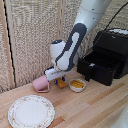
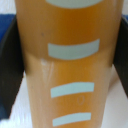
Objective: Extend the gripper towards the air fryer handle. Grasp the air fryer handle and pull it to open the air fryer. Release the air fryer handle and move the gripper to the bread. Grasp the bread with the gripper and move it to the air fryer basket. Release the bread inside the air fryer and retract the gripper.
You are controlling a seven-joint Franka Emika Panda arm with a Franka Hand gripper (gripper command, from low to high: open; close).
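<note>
Pale woven screen panels behind, light wooden surface in front. Far right corner of the surface: the air fryer, glossy black, boxy. In front of it, pulled out, the air fryer basket, a deep black drawer open at the top; the air fryer handle jutting from its front face, toward the exterior view's left. Just beside the handle, a small white bowl with something yellow inside. Near the front left corner, a large round plate with a patterned rim. Behind the plate, close to the back edge, a pink cup lying on its side.

Between cup and bowl, the white and black arm reaching down from above, with the pincer low over the surface. Under it, the bread, an orange-brown block, touching or nearly touching the surface, well apart from the basket. In the wrist view, the bread filling almost the whole picture, orange with pale curved stripes, dark fingers close against both of its sides: pincer pinching the bread.
</note>
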